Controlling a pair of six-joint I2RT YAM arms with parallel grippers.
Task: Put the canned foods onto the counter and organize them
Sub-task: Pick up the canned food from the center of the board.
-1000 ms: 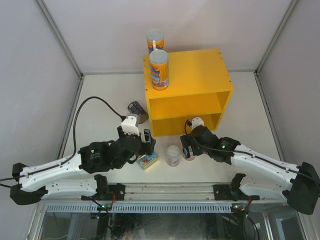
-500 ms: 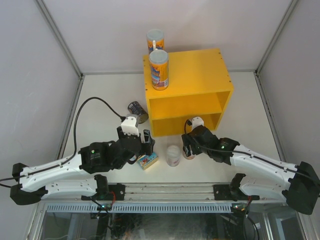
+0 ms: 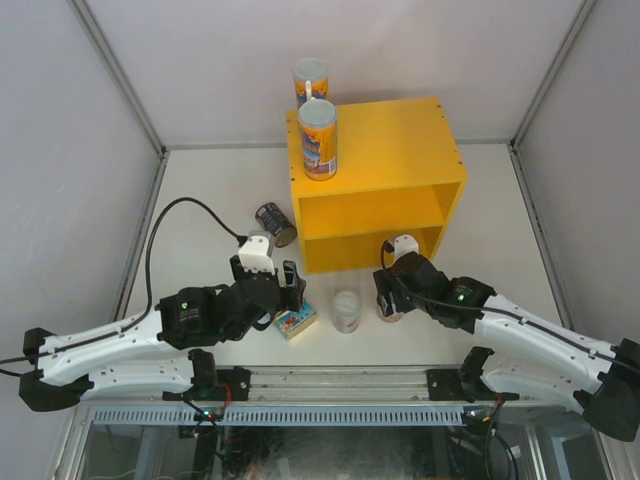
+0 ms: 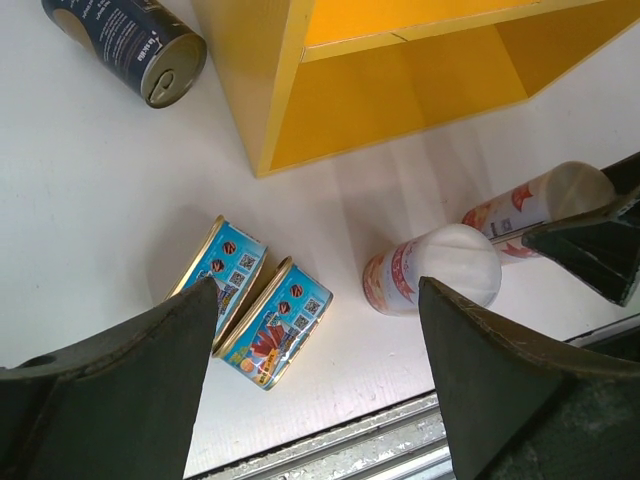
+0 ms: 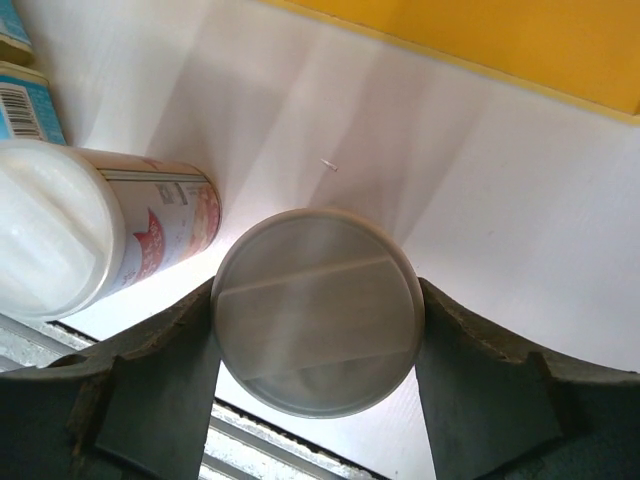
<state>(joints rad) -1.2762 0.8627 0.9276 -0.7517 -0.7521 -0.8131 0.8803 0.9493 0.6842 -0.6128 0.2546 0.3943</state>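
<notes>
Looked like the pick-up step. Had the right tool (image 3: pixel 389 303) pinching a short white-pink tube (image 5: pixel 316 310) near the tabletop's (image 3: pixel 210 190) near edge, just in front of the yellow counter (image 3: pixel 385 140). Had the left tool (image 4: pixel 315 300) spread above the flat tins (image 4: pixel 275 322). Probably needed a clean lift next, then over into the counter.

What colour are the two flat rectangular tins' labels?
Light blue labels on the flat rectangular tins, best seen in the left wrist view.

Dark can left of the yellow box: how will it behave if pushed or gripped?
The can lies on its side, so a sideways nudge would probably roll it. Its metal end suggests a stiff wall, unlikely to dent. The smooth label might slip in a light grasp.
</notes>
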